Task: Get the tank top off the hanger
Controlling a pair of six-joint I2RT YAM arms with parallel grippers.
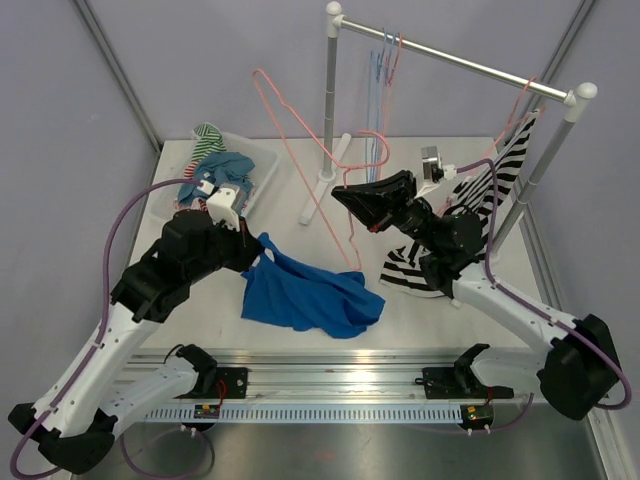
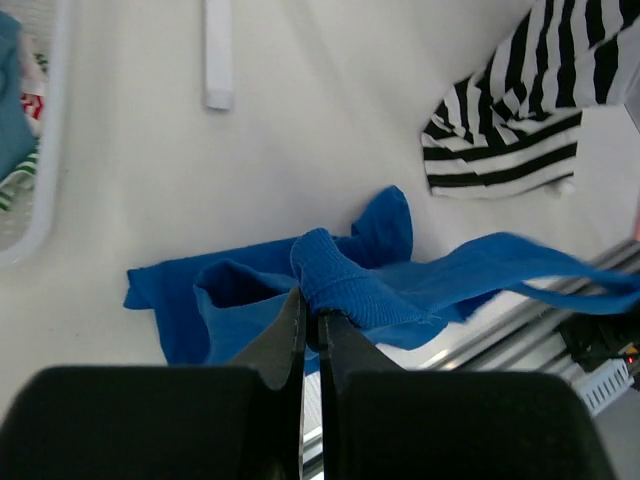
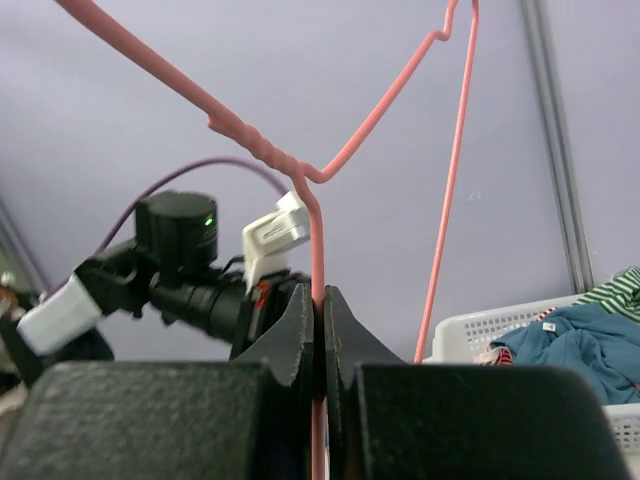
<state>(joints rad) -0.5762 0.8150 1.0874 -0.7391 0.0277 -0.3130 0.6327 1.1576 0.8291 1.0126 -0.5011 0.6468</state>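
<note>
Top: high, near edge, down on table [image 1: 420,325]. Left wrist: close, downward, shares tank top [image 2: 370,290]. Right wrist: upward, shares basket [image 3: 470,340].

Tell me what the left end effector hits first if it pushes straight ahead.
The blue tank top pinched in the left end effector; behind it, likely the white table, though depth is unclear.

2 robot arms, so 2 grippers: left gripper [image 2: 312,322] and right gripper [image 3: 318,300]. 1 blue tank top [image 1: 310,295]. 1 black-and-white striped garment [image 1: 410,270]. 1 pink wire hanger [image 3: 318,250] in the right gripper, more wire hangers on the rack. 1 clothes rack [image 1: 460,60] with 2 posts. 1 white basket [image 1: 268,165]; the clothes inside it are too bunched to count.
</note>
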